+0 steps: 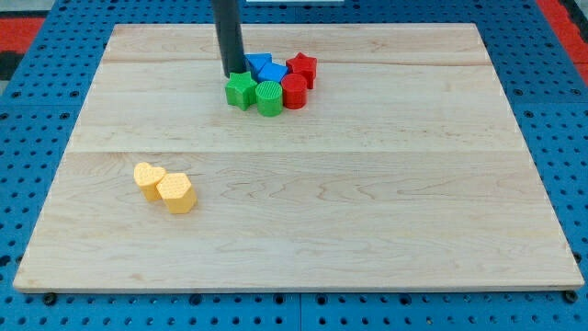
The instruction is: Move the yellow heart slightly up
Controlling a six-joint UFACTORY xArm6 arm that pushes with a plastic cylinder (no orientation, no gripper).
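Observation:
The yellow heart [148,179] lies on the wooden board [367,211] at the view's lower left, touching a second yellow block [176,192], roughly hexagonal, on its right. My tip [231,74] is at the end of the dark rod coming down from the view's top. It stands far up and right of the yellow heart, just left of a cluster of blocks and close to the green star [241,90].
The cluster near the view's top centre holds the green star, a green rounded block [269,97], a red cylinder [294,91], a red star [302,68] and two blue blocks [265,67]. Blue pegboard [37,138] surrounds the board.

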